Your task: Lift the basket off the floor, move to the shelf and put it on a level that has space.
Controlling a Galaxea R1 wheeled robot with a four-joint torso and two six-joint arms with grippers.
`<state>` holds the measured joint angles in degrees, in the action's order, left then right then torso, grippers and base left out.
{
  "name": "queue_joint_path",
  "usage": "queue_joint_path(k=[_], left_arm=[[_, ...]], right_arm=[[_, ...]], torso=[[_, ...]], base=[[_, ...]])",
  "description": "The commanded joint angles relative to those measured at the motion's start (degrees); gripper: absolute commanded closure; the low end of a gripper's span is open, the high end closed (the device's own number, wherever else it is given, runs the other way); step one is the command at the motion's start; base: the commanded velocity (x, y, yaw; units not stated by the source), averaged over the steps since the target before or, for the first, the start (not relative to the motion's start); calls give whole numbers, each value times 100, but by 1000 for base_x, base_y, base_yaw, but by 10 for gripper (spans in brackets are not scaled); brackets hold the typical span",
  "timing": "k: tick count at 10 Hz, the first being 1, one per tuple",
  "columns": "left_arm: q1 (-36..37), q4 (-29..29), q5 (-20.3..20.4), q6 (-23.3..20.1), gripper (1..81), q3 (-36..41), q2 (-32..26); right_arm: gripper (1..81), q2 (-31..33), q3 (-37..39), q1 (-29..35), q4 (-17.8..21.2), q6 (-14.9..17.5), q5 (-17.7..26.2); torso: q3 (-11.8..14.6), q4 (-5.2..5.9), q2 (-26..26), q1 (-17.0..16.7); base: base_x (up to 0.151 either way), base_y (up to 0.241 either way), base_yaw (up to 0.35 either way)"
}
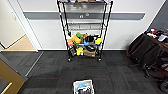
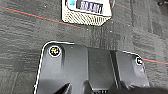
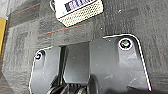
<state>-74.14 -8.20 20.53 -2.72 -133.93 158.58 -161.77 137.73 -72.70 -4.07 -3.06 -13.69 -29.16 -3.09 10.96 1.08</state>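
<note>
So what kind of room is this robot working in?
Probably an office or lab room: dark carpet tiles underfoot, a black wire rack stocked with colourful items against a white wall, and a cluttered desk with a draped chair to one side. A woven basket sits on the floor.

The floor (image 1: 50, 75) is showing as matt, dark charcoal carpet tiles with a rough, fibrous nap, and a thin red line (image 2: 42, 17) is running across them as a flat painted or taped stripe. The basket (image 2: 86, 18) is presenting beige woven sides with a coarse, open weave, while its rim and lining are looking like pale, soft cloth. The shelf (image 1: 85, 30) is appearing as thin black metal wire, smooth and slightly glossy on its posts. Beyond the doorway, tan wooden flooring (image 1: 22, 45) is looking smooth. A dark cloth (image 1: 145, 48) is draping in soft matt folds over furniture at one side.
</note>
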Motion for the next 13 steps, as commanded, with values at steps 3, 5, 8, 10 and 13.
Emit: queue_joint_path(k=[3, 5, 8, 10, 13], left_arm=[[115, 29, -259, 8, 10, 68, -80], [106, 38, -251, 8, 10, 76, -80], [106, 56, -252, 8, 10, 112, -71], [106, 55, -260, 9, 10, 112, -62], [106, 47, -260, 9, 10, 138, -54]], right_arm=[[10, 90, 16, 181, -41, -28, 253], [10, 90, 60, 172, -41, -37, 253], [10, 81, 139, 172, -41, -37, 253], [10, 81, 157, 181, -41, -37, 253], [10, 90, 191, 164, -32, -37, 253]], torso=[[0, 0, 2, -4], [-2, 0, -2, 0], [-2, 0, -2, 0], [-2, 0, -2, -4], [-2, 0, -2, -2]], base=[[89, 0, 0], [89, 0, 0], [89, 0, 0], [82, 0, 0], [52, 0, 0]])
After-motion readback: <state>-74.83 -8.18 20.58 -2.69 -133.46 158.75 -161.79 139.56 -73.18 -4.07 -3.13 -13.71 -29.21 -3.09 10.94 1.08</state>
